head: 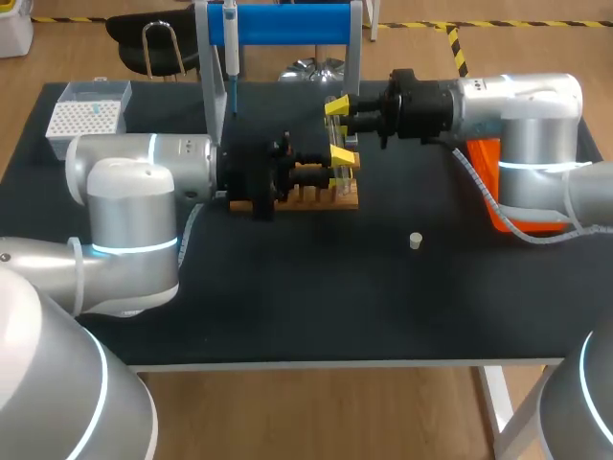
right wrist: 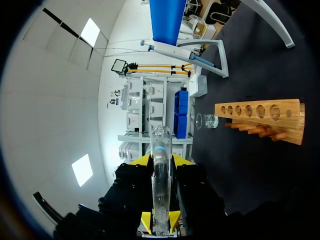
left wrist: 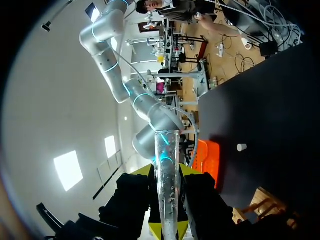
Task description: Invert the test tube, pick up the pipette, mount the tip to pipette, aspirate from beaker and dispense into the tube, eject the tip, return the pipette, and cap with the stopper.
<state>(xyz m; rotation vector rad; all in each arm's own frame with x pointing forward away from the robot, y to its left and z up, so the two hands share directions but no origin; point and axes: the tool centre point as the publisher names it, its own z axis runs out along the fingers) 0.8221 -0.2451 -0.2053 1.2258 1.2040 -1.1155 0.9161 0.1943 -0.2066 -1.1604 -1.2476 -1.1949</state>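
Far left on the table you've got the tip box [head: 88,115]. The pipette [head: 231,43] hangs on the blue stand [head: 287,23]. The left arm [head: 144,182] comes in level and the left gripper [head: 343,158] is held well above the right end of the wooden rack [head: 297,198]. Its yellow tips are closed on the test tube [left wrist: 166,170], glass pinched from both sides, open rim at the far end. The right gripper [head: 335,105] is just behind it, tips close to the left's. Its wrist view shows a tube clamped the same way, rounded end out. It looks like one tube shared by both, but you can't confirm that from the head view. The beaker [right wrist: 206,120] stands near the rack's end. The stopper [head: 415,241] lies on the mat, well right of the rack. An orange bin [head: 488,187] sits under the right arm [head: 522,115].
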